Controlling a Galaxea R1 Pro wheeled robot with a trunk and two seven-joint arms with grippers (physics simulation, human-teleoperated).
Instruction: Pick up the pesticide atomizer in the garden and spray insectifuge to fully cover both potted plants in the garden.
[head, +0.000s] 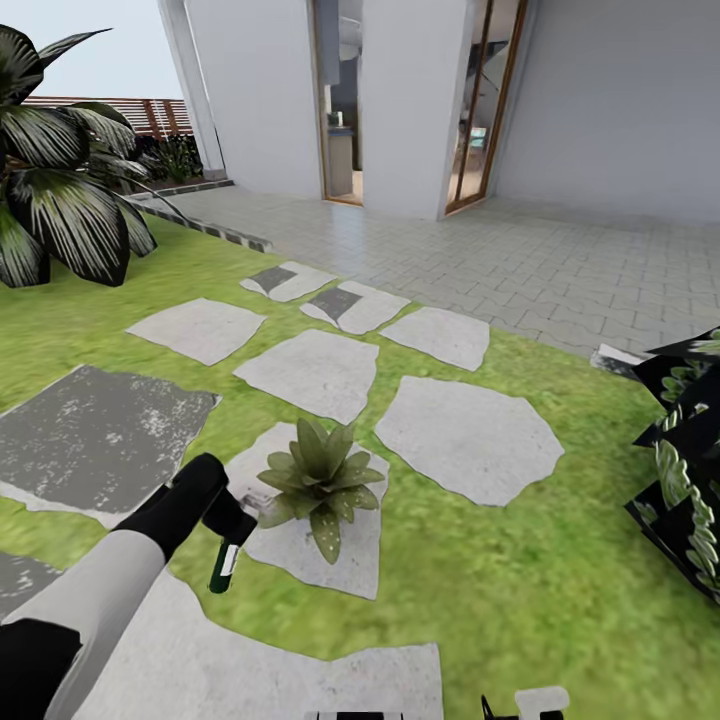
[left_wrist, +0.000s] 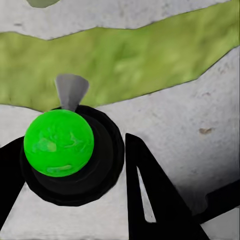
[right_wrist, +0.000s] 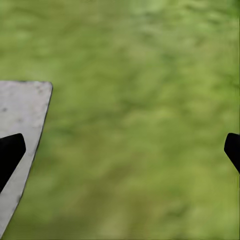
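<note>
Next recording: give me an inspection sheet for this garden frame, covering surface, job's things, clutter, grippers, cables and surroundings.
Surface: green lawn with grey irregular stepping stones.
Job's things: slim dark-green atomizer bottle in the left gripper, hanging beside a low rosette potted plant on a stone.
Clutter: nothing seen.
Grippers: left shut on the bottle; right gripper open over grass, fingertips wide apart.
Cables: nothing seen.
Surroundings: palm, dark blocky bush, paved terrace, white house wall, slatted fence.
</note>
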